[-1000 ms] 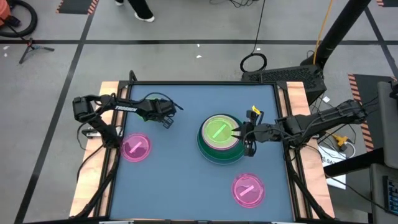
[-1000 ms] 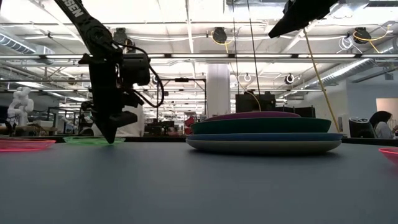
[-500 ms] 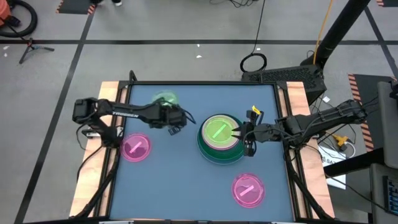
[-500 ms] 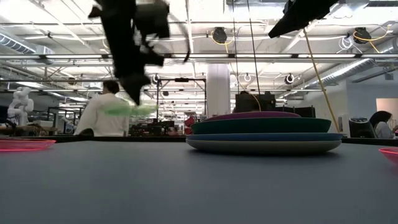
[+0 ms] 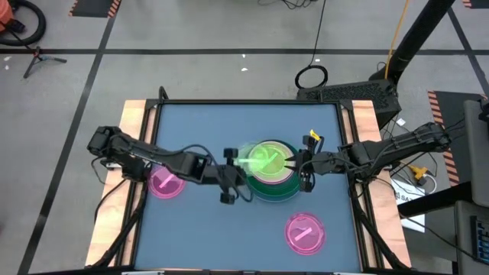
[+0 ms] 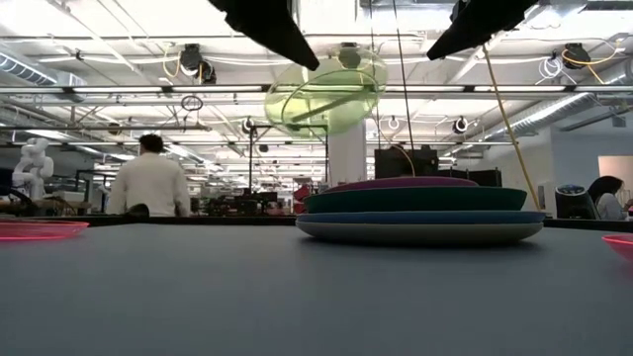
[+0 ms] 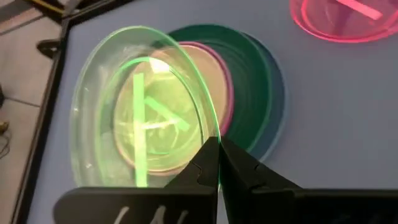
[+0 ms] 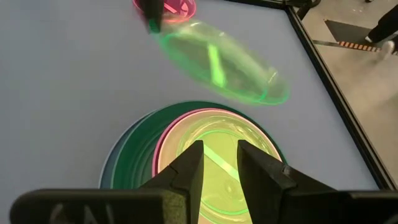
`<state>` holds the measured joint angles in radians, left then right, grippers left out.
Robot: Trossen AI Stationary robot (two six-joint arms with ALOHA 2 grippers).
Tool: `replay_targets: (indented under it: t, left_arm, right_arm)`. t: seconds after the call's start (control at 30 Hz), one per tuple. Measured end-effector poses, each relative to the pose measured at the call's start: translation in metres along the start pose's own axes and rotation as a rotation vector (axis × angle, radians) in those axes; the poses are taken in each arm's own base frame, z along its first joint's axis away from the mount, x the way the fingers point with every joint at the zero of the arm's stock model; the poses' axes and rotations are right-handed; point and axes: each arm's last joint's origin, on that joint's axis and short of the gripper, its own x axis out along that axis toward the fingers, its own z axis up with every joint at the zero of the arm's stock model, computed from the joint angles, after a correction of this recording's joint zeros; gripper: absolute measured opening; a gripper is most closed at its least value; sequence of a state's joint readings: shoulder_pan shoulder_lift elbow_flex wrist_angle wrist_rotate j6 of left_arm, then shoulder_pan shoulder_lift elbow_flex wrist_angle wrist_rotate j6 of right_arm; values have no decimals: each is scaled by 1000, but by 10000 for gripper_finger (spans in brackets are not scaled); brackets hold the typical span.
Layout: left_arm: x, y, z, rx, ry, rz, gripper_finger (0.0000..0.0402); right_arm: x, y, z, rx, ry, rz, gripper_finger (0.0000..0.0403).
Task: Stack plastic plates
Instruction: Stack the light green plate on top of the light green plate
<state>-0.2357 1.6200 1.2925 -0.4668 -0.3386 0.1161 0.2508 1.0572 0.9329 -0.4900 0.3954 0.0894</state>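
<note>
One translucent green plate (image 5: 248,156) hangs tilted in the air above the stack (image 6: 418,211), pinched by its rim in the left end effector (image 7: 217,163), whose two fingers are closed on the plate's edge. In the high view it overlaps the stack's left side.

The stack stands right of the counter's middle. From the low view four layers can be told: a pale plate at the bottom, then a blue one, a dark green one and a purple one. From above, a pink-rimmed plate and a second translucent green plate (image 8: 217,155) show at the top.

Two more pink plates lie singly on the blue counter (image 5: 229,229), well apart: one (image 5: 166,182) at the left edge, one (image 5: 305,232) near the front right.

The right end effector (image 8: 219,163) hovers over the stack's right side, its fingers a little apart and holding nothing.

A person (image 6: 148,183) stands in the room behind.
</note>
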Motion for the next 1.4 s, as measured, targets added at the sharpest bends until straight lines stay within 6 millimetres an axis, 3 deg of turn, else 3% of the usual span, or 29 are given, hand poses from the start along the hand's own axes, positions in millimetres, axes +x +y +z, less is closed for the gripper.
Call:
replay_targets:
  t: [0.2, 0.4, 0.67, 1.03, 1.4]
  left_arm:
    - [19, -11, -1, 23, 0, -7, 5]
    - [51, -8, -1, 32, -25, 24, 6]
    - [67, 1, -3, 1, -34, 45, 13]
    - [75, 10, -6, -36, -18, 44, 103]
    - [68, 7, -22, 26, 153, 15, 108]
  right_arm:
    - [0, 0, 0, 1, -3, 2, 91]
    - [0, 0, 0, 4, -3, 3, 91]
    - [0, 0, 0, 2, 0, 3, 91]
    - [0, 0, 0, 3, 1, 4, 91]
    - [0, 0, -1, 9, 7, 3, 91]
